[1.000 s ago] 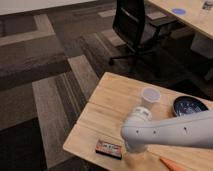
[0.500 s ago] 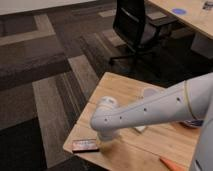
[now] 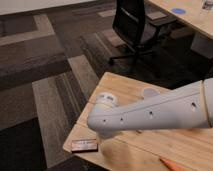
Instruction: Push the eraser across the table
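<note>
The eraser (image 3: 84, 145), a small flat dark block with an orange-red label, lies at the near left edge of the light wood table (image 3: 125, 82), close to its rounded corner. My white arm reaches in from the right across the table. The gripper (image 3: 101, 134) is at the arm's left end, pointing down, right of the eraser and well above it. The wrist hides most of the gripper.
A white cup (image 3: 150, 92) stands on the table behind the arm. An orange object (image 3: 172, 164) lies at the near right. A black office chair (image 3: 132, 25) and a pale desk with a blue disc (image 3: 177, 11) stand beyond, on striped dark carpet.
The arm has swung left across the table and the eraser has slid left with it, ending near the table's left edge.
</note>
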